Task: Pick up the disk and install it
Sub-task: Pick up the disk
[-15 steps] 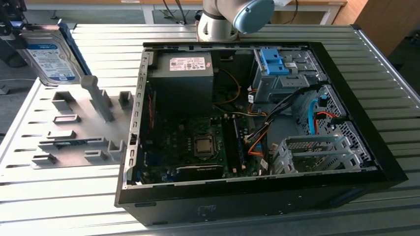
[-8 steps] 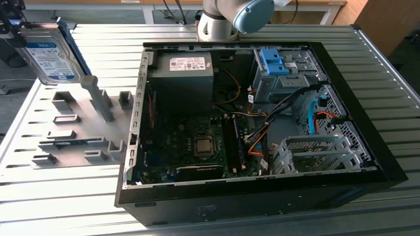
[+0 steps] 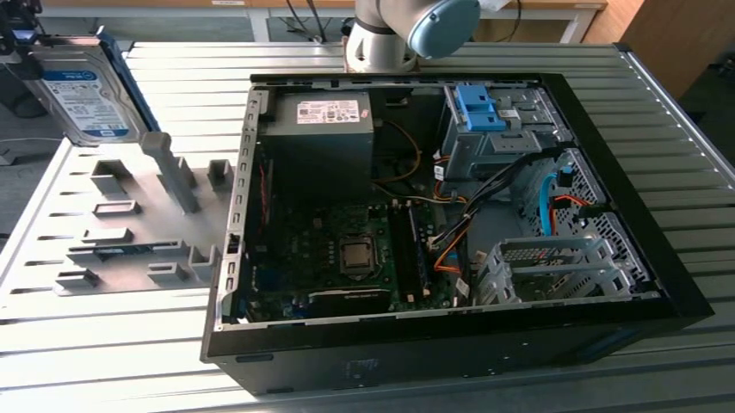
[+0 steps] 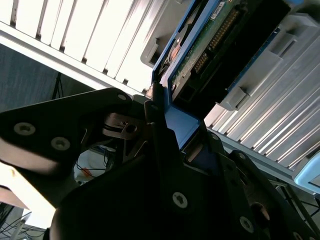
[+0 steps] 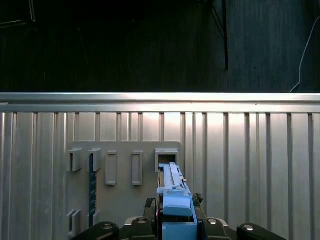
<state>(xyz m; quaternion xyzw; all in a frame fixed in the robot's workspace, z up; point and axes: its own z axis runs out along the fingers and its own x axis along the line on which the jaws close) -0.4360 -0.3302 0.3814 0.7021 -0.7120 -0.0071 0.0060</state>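
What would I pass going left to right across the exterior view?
The disk, raised off the table → tall grey post on the fixture plate → dark grey power supply box → blue bracket inside the open case.

A ribbed silver metal table point(image 3: 643, 129) spreads wide, with bright light glaring off its slats. Beyond the table's far edge stand a pale wooden desk point(image 3: 563, 7) and a wooden cabinet point(image 3: 677, 34). Beside the table lies dark grey floor point(image 3: 29, 129).

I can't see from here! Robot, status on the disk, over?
Gripper shut on the disk. Disk held above the grey fixture plate, outside the open computer case. Over.
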